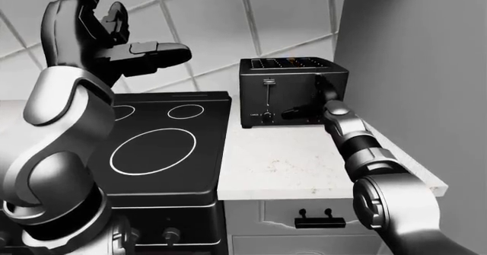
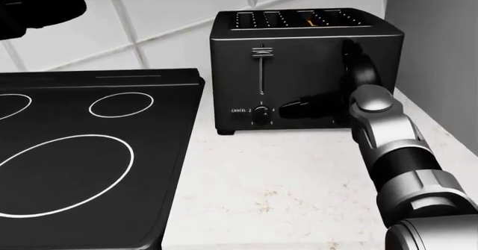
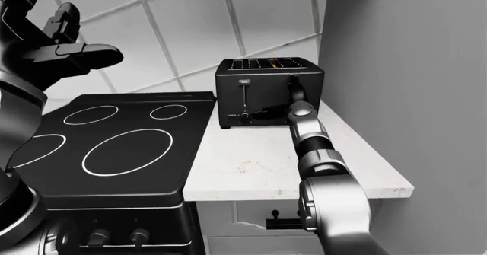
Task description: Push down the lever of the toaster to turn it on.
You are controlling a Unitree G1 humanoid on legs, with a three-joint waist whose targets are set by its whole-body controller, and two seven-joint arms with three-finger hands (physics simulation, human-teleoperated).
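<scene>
Right hand (image 2: 329,96) spread against toaster (image 2: 298,48) face, lever (image 2: 261,51) up, left of it.

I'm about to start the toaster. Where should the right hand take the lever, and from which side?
Go for the small ribbed tab of the lever, at the top of its vertical slot on the toaster. Come from above and press down. The right hand sits low, right of the knob, so lift it first.

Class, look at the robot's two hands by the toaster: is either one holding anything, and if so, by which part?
Nothing is held. The right hand rests open against the toaster face, right of the lever, which is still up. The left hand hangs open over the stove.
</scene>
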